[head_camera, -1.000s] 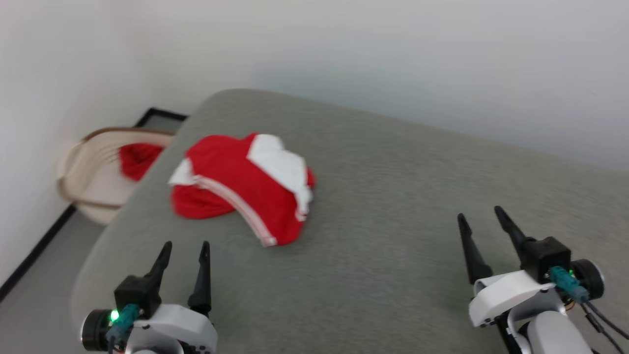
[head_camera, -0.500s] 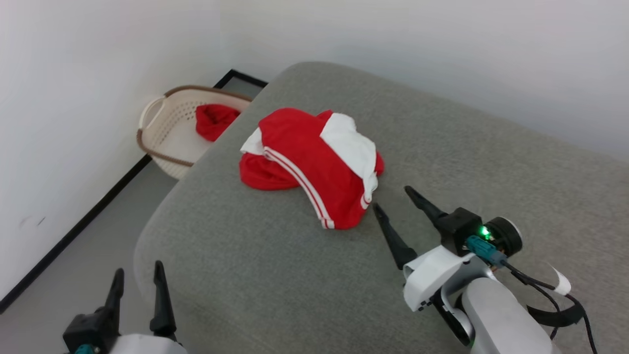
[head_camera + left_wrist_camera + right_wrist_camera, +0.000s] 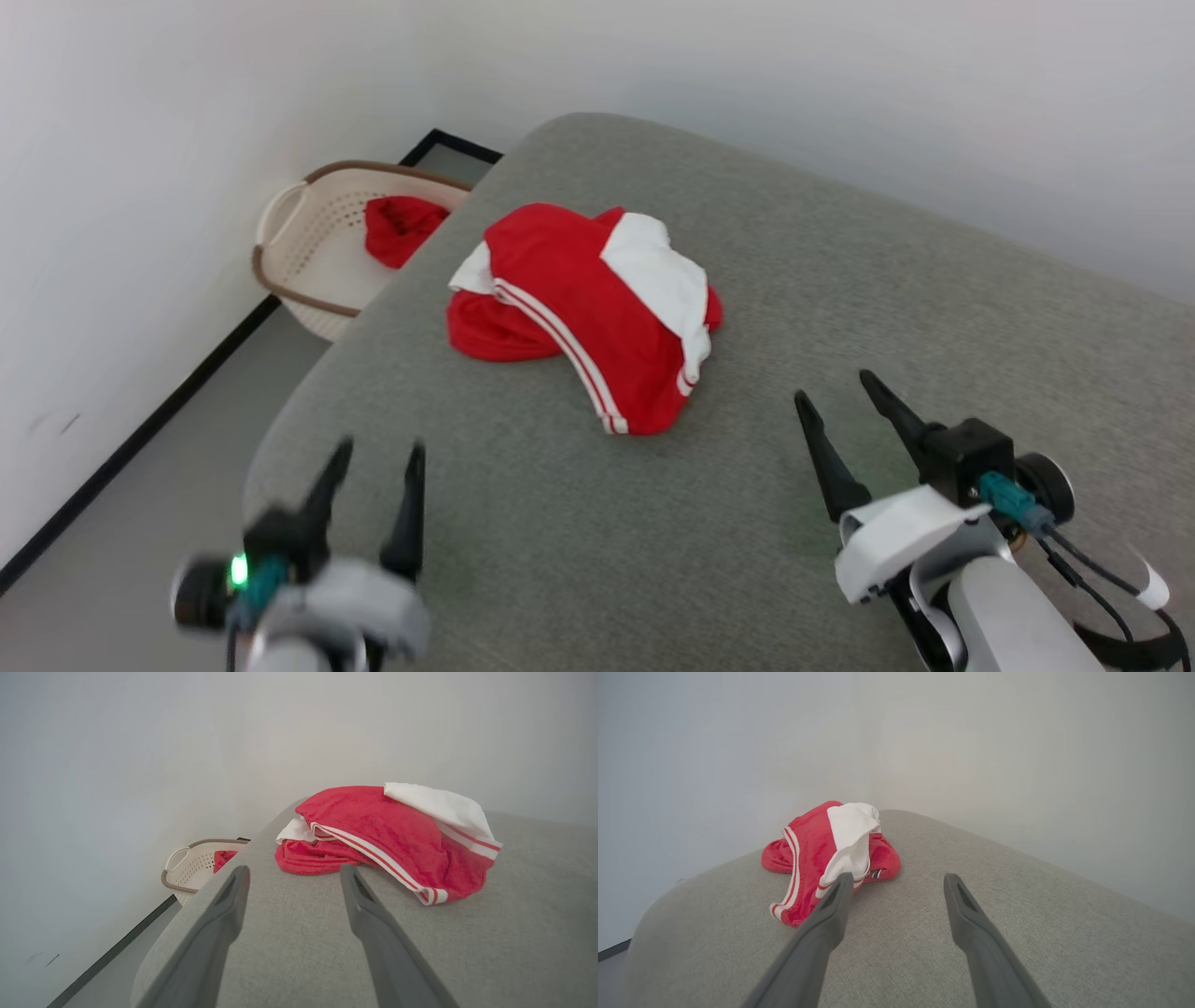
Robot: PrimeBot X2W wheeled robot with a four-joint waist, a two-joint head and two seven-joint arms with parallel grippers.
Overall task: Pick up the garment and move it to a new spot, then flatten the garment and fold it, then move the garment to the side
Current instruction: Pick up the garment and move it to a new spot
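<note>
Head view shows the garment (image 3: 588, 313) bunched on the grey cushion (image 3: 840, 280), its striped hem running 11 to 5 o'clock, at 1 o'clock from the empty, wide-spread left gripper (image 3: 381, 448) and 10 o'clock from the equally spread, empty right gripper (image 3: 834, 386), neither clearly nearer.

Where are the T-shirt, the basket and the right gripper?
T-shirt (image 3: 551, 266), head view, red body panel.
basket (image 3: 317, 238), head view, perforated inner wall.
right gripper (image 3: 831, 385), head view, midway between its fingertips.

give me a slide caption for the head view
Crumpled garment on the grey cushion, left gripper and right gripper open and apart from it
</note>
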